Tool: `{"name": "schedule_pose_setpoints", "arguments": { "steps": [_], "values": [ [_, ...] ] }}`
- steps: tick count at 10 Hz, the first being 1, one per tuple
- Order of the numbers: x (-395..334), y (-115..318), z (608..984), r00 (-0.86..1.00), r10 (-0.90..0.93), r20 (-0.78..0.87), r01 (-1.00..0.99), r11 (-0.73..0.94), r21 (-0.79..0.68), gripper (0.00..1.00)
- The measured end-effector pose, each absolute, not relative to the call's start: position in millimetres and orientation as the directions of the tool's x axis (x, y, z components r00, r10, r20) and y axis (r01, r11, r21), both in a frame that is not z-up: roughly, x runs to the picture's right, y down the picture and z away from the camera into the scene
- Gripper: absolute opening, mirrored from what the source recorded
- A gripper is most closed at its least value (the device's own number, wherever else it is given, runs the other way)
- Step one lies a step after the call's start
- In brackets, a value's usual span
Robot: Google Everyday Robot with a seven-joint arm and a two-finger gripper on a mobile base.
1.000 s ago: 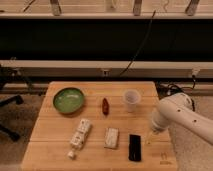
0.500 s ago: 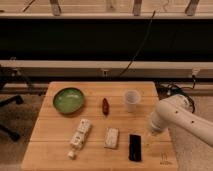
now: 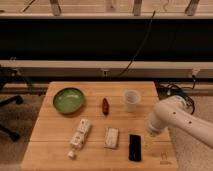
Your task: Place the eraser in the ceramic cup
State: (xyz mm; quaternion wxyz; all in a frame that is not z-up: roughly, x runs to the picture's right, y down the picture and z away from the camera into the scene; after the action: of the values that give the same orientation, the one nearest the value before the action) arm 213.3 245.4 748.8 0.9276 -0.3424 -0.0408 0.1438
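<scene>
The eraser (image 3: 134, 147), a flat black block, lies near the front edge of the wooden table (image 3: 60, 150), right of centre. The ceramic cup (image 3: 131, 100), small, white and upright, stands at the back right of the table. My gripper (image 3: 149, 135) hangs at the end of the white arm (image 3: 172, 117) coming in from the right. It is just right of the eraser and a little above the table, well in front of the cup. It holds nothing that I can see.
A green round bowl (image 3: 68, 99) sits at the back left. A small dark-red oblong thing (image 3: 105, 106) lies between bowl and cup. A white rectangular block (image 3: 112, 137) lies left of the eraser. A longer white jointed object (image 3: 79, 136) lies further left.
The arm's end has shifted very slightly to the left toward the eraser. The objects on the table have not moved.
</scene>
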Motion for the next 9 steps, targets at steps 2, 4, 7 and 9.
{"name": "schedule_pose_setpoints", "arguments": {
  "steps": [2,4,7,9],
  "values": [
    [208,241,739,0.978,0.202,0.054,-0.119,0.75,-0.651,0.8],
    [204,245,736,0.985,0.093,0.148,0.024,0.764,-0.645,0.8],
    [197,259,738,0.958,-0.069,0.277,0.233,0.75,-0.619,0.8],
    [192,269,741,0.922,-0.161,0.352,0.349,0.737,-0.579,0.8]
  ]
}}
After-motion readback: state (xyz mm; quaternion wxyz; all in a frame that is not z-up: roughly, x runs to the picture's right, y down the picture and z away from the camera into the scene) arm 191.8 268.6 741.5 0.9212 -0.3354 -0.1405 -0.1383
